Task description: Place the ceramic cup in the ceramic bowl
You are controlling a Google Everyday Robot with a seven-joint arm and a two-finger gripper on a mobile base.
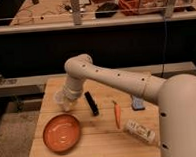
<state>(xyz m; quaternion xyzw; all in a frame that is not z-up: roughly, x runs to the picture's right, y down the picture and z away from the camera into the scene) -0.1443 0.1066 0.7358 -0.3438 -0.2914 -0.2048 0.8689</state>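
The pale ceramic cup (pixel 61 99) is at the tip of my gripper (pixel 68 101), over the left part of the wooden table (pixel 105 142). The gripper is slightly open at the cup and comes down onto it from the white arm above. The orange ceramic bowl (pixel 61 133) sits on the table just below and in front of the cup, near the front left corner. The cup is beside the bowl's far rim, not inside it.
A black bar-shaped object (pixel 91 103) lies right of the cup. An orange carrot-like item (pixel 117 114), a small blue-grey packet (pixel 137 103) and a white bottle lying on its side (pixel 140 131) are on the right. A dark shelf unit stands behind the table.
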